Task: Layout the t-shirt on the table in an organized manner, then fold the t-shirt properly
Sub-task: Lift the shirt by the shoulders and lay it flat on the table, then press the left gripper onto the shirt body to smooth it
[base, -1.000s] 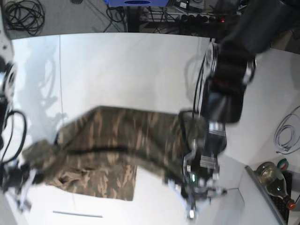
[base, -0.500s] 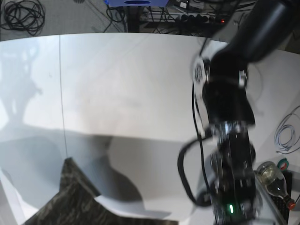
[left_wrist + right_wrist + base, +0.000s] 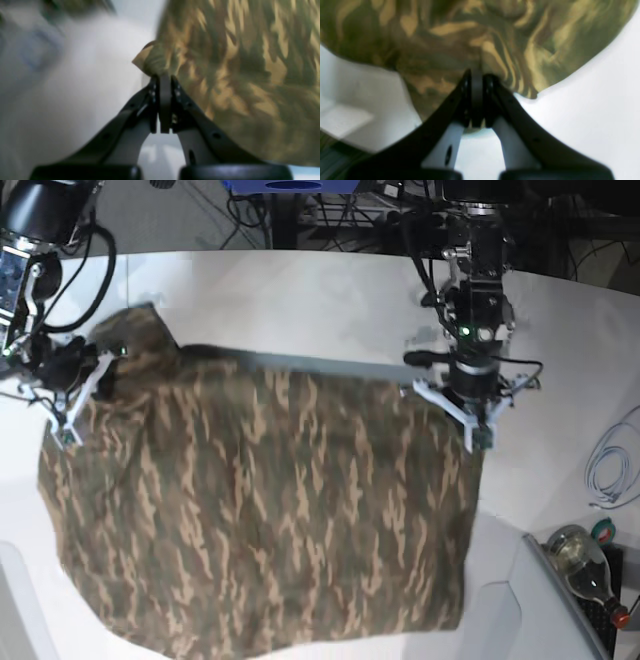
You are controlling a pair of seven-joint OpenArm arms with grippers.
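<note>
The camouflage t-shirt [image 3: 270, 510] is stretched wide between my two grippers and drapes toward the front of the white table [image 3: 300, 300]. My left gripper [image 3: 478, 436], on the base view's right, is shut on the shirt's edge. The left wrist view shows its jaws closed [image 3: 161, 75] on a bunched fold of the cloth [image 3: 237, 75]. My right gripper [image 3: 64, 430], on the base view's left, is shut on the other edge. The right wrist view shows its jaws closed [image 3: 476, 73] on the cloth [image 3: 470, 37]. The collar and label are not visible.
A glass bottle [image 3: 585, 565] and a coiled white cable [image 3: 610, 465] lie at the right edge. Black cables and a blue object [image 3: 290, 185] lie beyond the table's far edge. Bare tabletop shows behind the shirt.
The shirt was held higher near the front. Both arms have swung down and back, and it is now pulled out wide between the two grippers.
</note>
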